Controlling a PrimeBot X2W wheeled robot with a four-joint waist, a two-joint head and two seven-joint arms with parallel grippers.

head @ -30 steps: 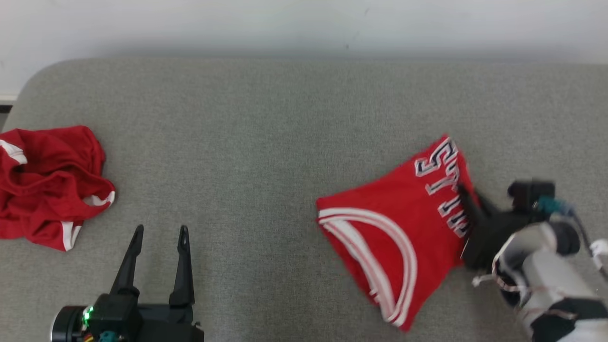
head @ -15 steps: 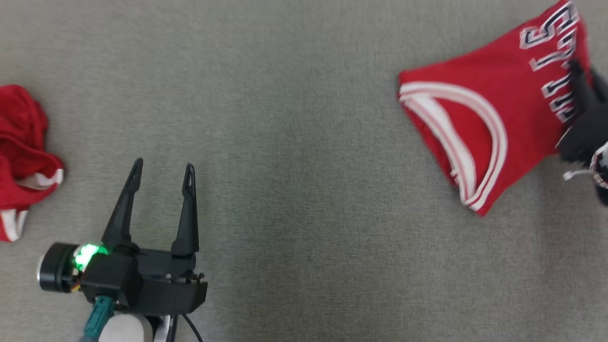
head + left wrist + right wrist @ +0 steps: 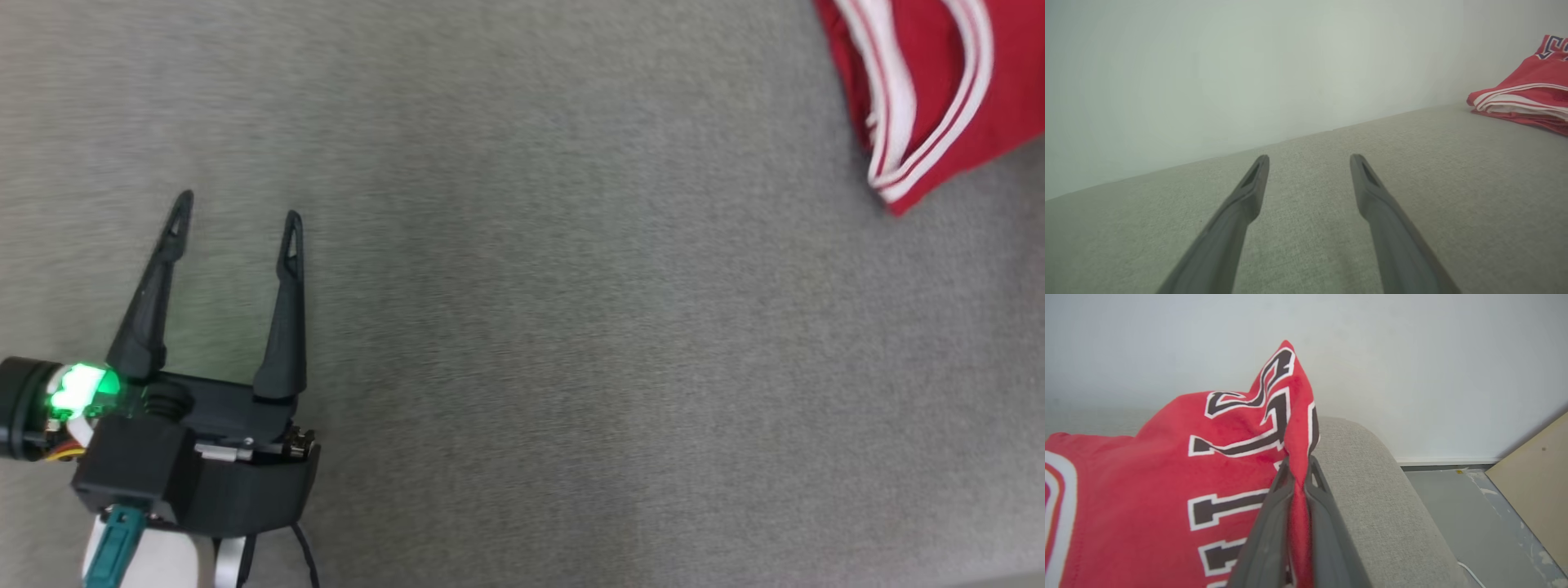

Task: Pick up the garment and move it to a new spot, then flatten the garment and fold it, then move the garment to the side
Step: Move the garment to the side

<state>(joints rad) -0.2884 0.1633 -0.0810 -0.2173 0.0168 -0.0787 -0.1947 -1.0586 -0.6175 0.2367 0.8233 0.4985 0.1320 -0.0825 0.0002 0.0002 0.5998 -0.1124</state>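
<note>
Pinching garment [image 3: 1167,486] fold, right claw [image 3: 1298,464]

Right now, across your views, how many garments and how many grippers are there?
Red jersey: 1
Grippers: 2 (left gripper, jaws apart; right gripper, jaws shut on the jersey)
Total: 3

Bare grey upholstery [image 3: 571,327] runs open from the left gripper [image 3: 237,207], its fingers spread over bare fabric, across to the red jersey [image 3: 939,82] heaped at the far right. A pale wall [image 3: 1208,61] closes the back. Pinched in the right gripper [image 3: 1299,465], the jersey rises as a ridge near the cushion's rounded end, with floor [image 3: 1474,506] beyond.
</note>
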